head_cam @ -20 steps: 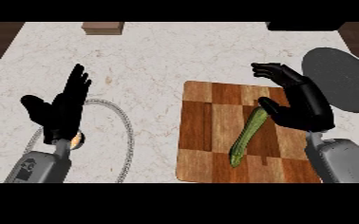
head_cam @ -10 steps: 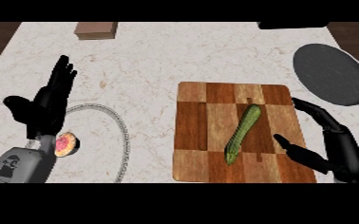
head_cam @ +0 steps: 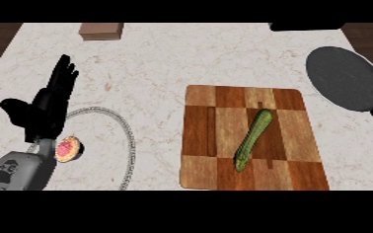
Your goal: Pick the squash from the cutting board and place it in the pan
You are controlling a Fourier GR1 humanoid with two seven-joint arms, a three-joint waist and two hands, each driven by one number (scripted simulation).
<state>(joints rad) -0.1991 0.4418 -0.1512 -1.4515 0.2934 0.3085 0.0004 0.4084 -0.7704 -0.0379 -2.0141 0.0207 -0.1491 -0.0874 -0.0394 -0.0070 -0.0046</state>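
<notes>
A long green squash [head_cam: 252, 138] lies slanted on the wooden cutting board [head_cam: 211, 128] at the lower right of the counter. The dark round pan [head_cam: 341, 78] sits at the right edge, beyond the board. My left hand [head_cam: 45, 107] rests open at the left side, fingers pointing up, holding nothing. My right hand does not show in the head view.
A grey-rimmed plate [head_cam: 124, 134] lies at the lower left, partly behind my left forearm, with a small pink-topped item [head_cam: 67, 149] on it. A brown block [head_cam: 100, 30] sits at the far edge, and a dark object [head_cam: 306, 26] at the far right corner.
My right hand has drawn back from beside the squash and left the view. The squash stays on the board. The left hand has barely moved.
</notes>
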